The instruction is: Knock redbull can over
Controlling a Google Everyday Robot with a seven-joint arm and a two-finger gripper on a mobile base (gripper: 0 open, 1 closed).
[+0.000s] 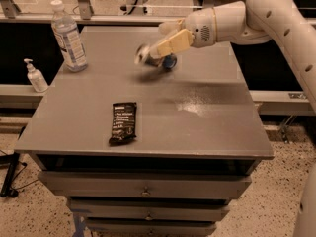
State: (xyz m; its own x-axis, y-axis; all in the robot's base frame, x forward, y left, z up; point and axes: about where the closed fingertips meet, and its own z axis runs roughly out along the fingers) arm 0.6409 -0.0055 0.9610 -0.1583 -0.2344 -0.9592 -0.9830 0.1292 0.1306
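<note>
The pincer (163, 42) hangs low over the far middle of the grey worktop (207, 117), pointing leftward and slightly down from the end of the white arm (276, 19), which reaches in from the right edge of the view. The pincer is open, though how wide cannot be told from this angle; it grips nothing that can be made out.

Directly under and against the pincer's tan tip is the redbull can (154, 59). It is no longer upright: it leans far over toward the left, with its silver top out to the left and its blue lower end to the right, just beneath the pincer. Whether the can already lies flat on the worktop or is only partway down cannot be told.

Nearer the front, well apart from the can, a flat black snack-bar wrapper (123, 122) lies on the worktop with its long side running front to back. At the far left corner a clear plastic water bottle (66, 36) with a white cap stands upright, well apart from both the can and the pincer.

Off the worktop, on a lower ledge to the left, stands a small white pump bottle (35, 76). Below the worktop's front edge are stacked drawers (143, 187) with small pulls.
</note>
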